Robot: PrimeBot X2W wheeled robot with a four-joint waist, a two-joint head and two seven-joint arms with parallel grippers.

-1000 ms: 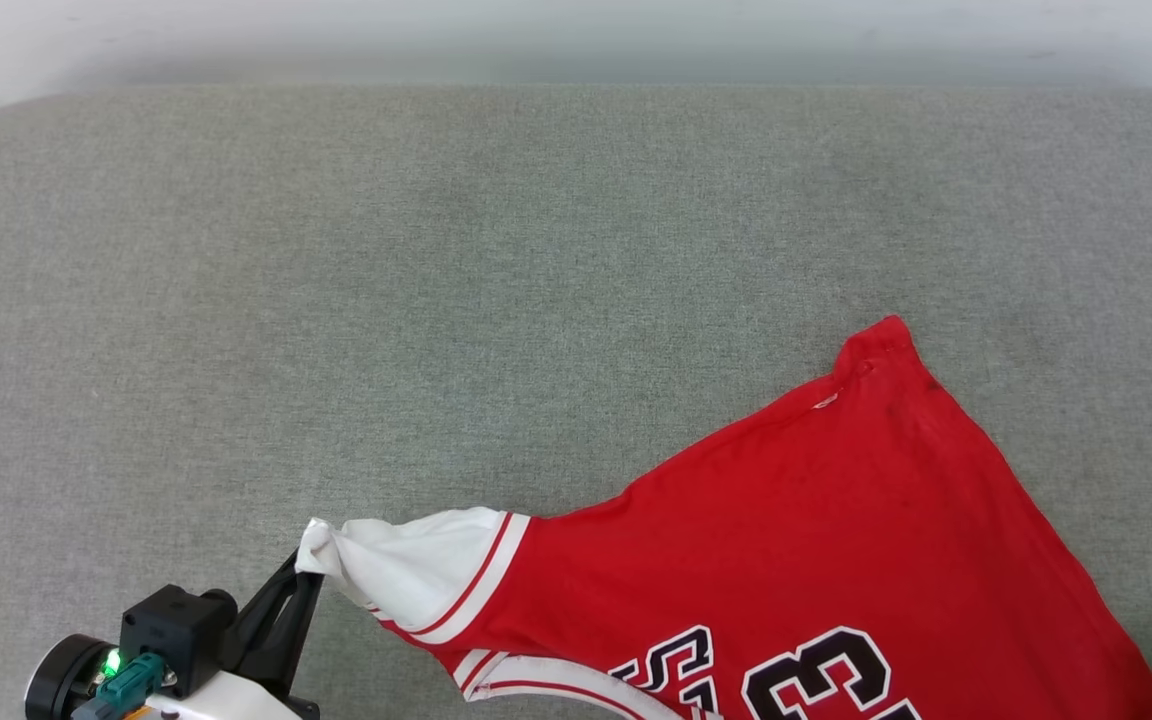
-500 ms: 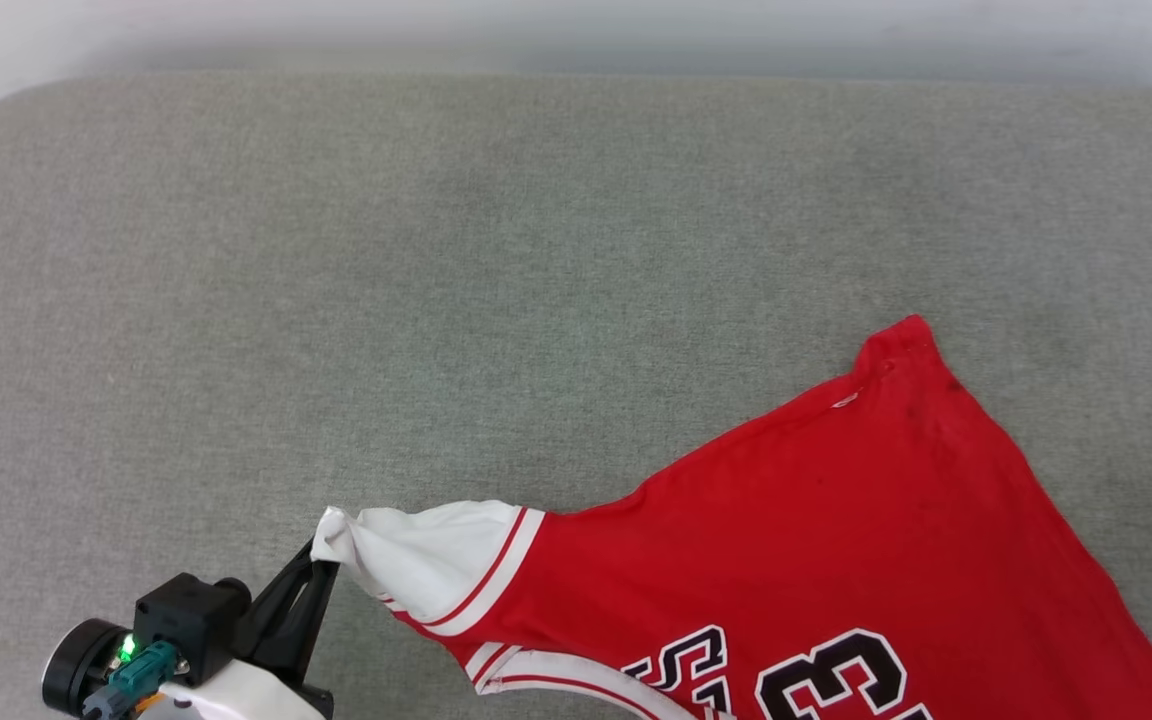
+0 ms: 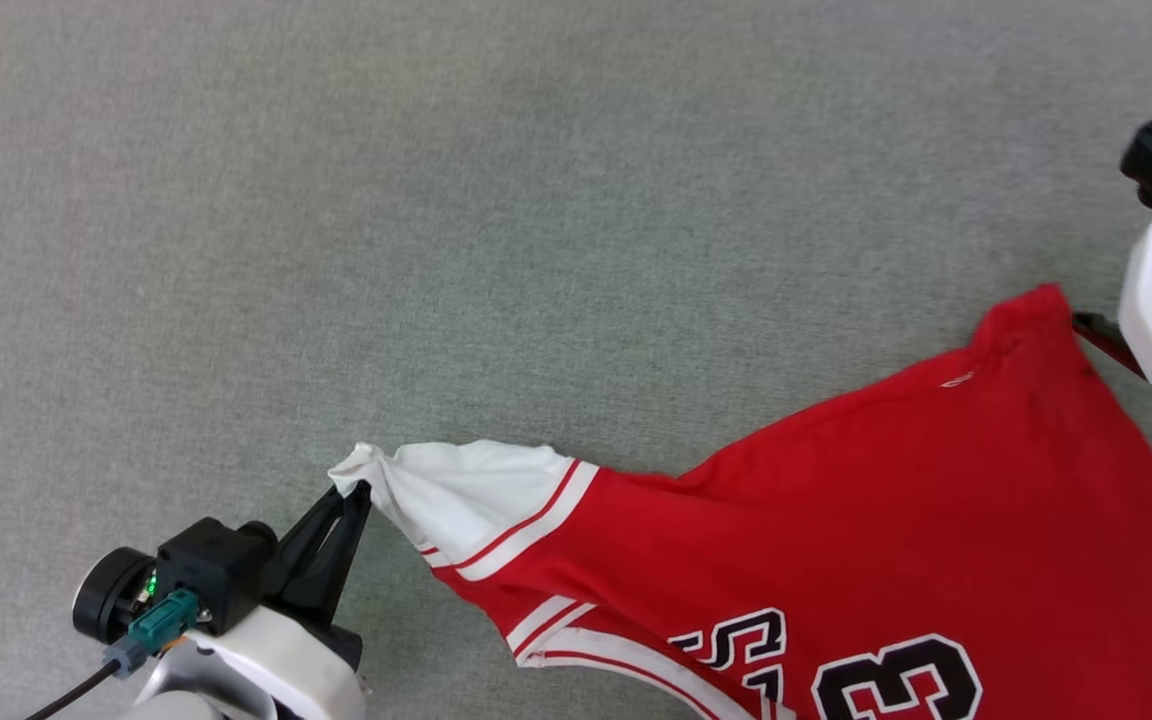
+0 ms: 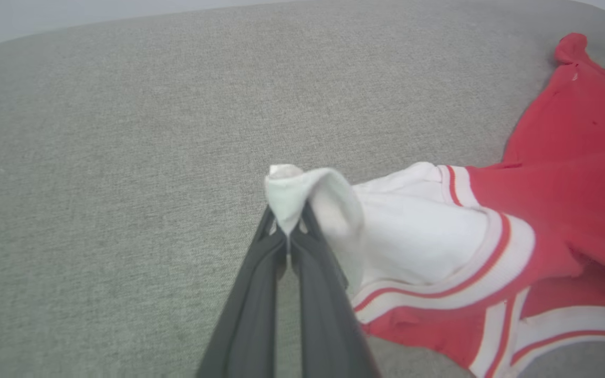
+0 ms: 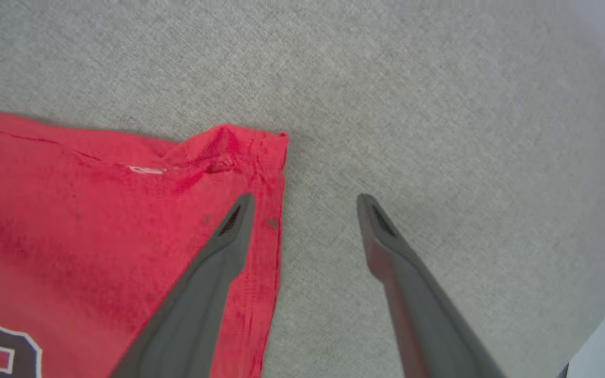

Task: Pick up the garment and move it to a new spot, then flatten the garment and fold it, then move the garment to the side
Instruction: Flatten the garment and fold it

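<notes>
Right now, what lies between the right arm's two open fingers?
In the right wrist view, between the right fingers: a strip of the garment's red edge, then bare grey cushion.

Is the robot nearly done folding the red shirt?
Not nearly. Not folded yet: the garment lies partly spread on the grey cushion. In hand: the left gripper pinches the white sleeve tip, and the right gripper is open, one finger over the hem corner. Left: smoothing the wrinkles, folding, and moving it aside.

the left hand (image 4: 287, 231) pinches the white sleeve tip of the red garment (image 4: 570, 173) over grey cushion (image 4: 124, 157).
</notes>
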